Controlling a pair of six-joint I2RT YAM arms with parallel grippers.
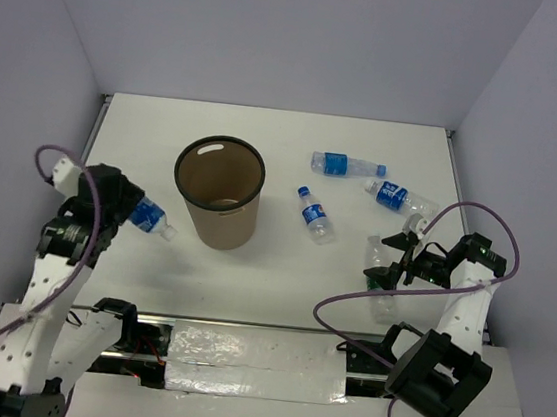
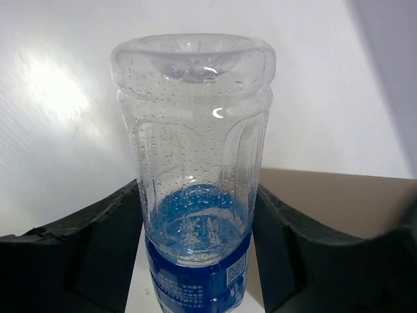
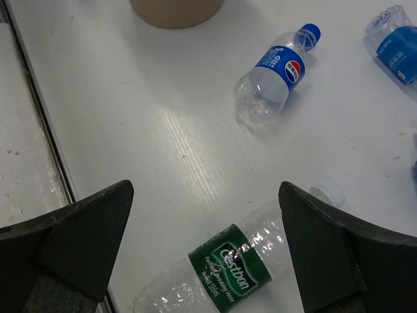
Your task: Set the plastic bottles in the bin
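The brown bin [image 1: 217, 191] stands upright mid-table, and its wall [image 2: 339, 202] also shows in the left wrist view. My left gripper [image 1: 133, 210] [image 2: 195, 261], left of the bin, is shut on a blue-labelled plastic bottle [image 1: 151, 219] [image 2: 195, 163]; both black fingers [image 2: 98, 248] press its sides. My right gripper [image 1: 390, 260] [image 3: 205, 189] hangs open above a green-labelled bottle [image 3: 231, 270] [image 1: 384, 303] lying on the table between its fingers, untouched. Three more blue-labelled bottles lie right of the bin: one nearest it [image 1: 315, 215] [image 3: 273, 75], one farther back [image 1: 347, 164], one at the right [image 1: 398, 196].
White walls close off the table at the back and sides. A metal rail [image 1: 245, 324] [image 3: 39, 124] runs along the near edge by the arm bases. Purple cables loop off both arms [image 1: 459, 214].
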